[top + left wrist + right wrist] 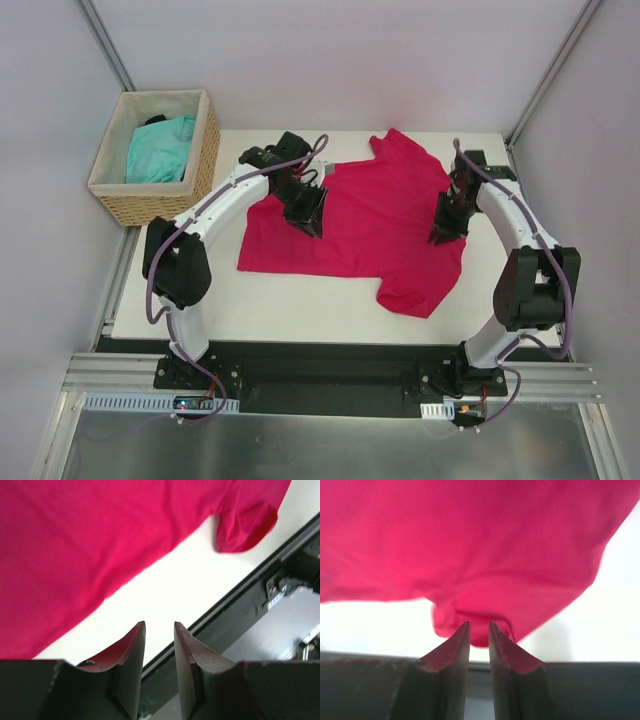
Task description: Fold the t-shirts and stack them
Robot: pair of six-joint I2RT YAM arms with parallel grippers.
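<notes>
Spread flat over the middle of the white table (300, 310) in the top view: crimson-pink t-shirt (360, 225), one sleeve pointing to the upper middle of the frame, the other to the lower right. Moving over its upper left part, hiding some cloth: left gripper (312, 228), fingers a little apart, nothing between them; from the left wrist view (160, 625), above bare table just beside the shirt's edge (100, 545), with the dark front rail (240, 615) running along the right. Moving over the shirt's right edge: right gripper (440, 235), fingers parted by a narrow gap, holding nothing; in the right wrist view (479, 624), tips close over a rumpled fold of the pink cloth (470, 555). Tucked in the upper left of the top view, off the table's corner: woven wicker basket (160, 207), with the turquoise t-shirt (160, 150) bunched inside beside something dark, too small to tell.
</notes>
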